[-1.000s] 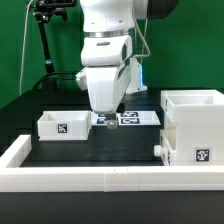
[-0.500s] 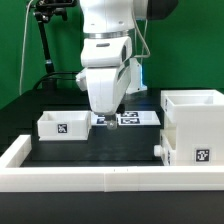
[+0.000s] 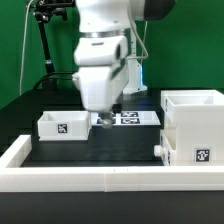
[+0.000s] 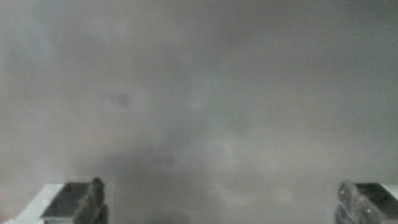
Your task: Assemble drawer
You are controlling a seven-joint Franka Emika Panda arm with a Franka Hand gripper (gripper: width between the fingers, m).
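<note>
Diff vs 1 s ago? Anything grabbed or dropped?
The arm's wrist has shifted slightly toward the exterior view's left, with the gripper low between the small tray and the marker board. Nothing was taken or let go: in the wrist view the fingers stand wide apart with nothing between them. The small tray, large shell and marker board lie as before.

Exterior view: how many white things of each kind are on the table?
Big hollow shell: 1
Small tray: 1
Marker board: 1
Low border wall: 1
Total: 4
</note>
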